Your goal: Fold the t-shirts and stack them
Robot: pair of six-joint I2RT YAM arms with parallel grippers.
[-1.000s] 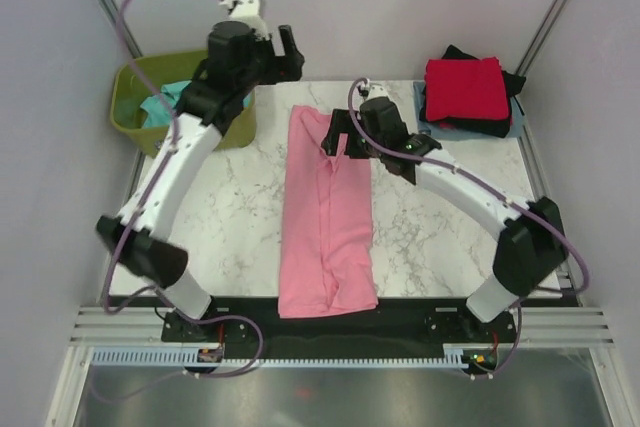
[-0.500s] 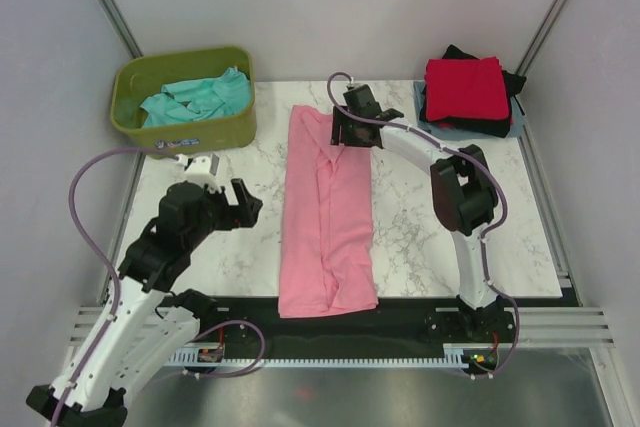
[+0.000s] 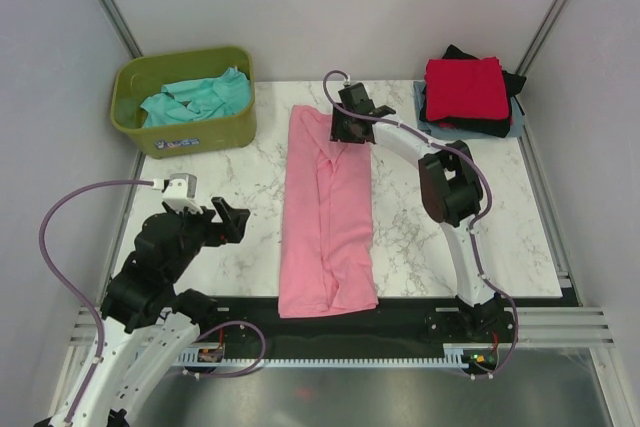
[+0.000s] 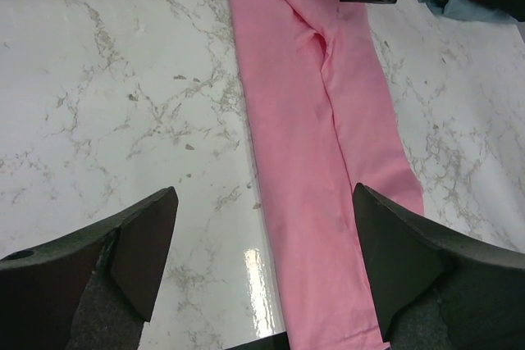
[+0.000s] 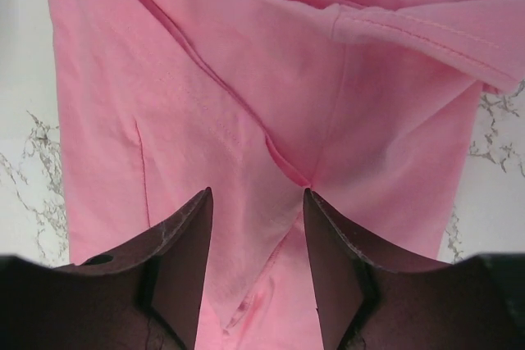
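Green plastic makes the tub at the far left corner, and a teal t-shirt lies crumpled inside it. Nearer, the left gripper hangs over the white marble table. Its jaws are wide apart and hold nothing. In the middle lies the pink t-shirt, folded into one long strip that runs from the far side to the near edge. The right gripper is down at the far end of the strip. Its fingers are about half way apart, with a fold of pink cloth in the gap. I cannot tell if they touch it. At the far right corner, a red t-shirt sits folded on a black t-shirt and a grey-blue t-shirt.
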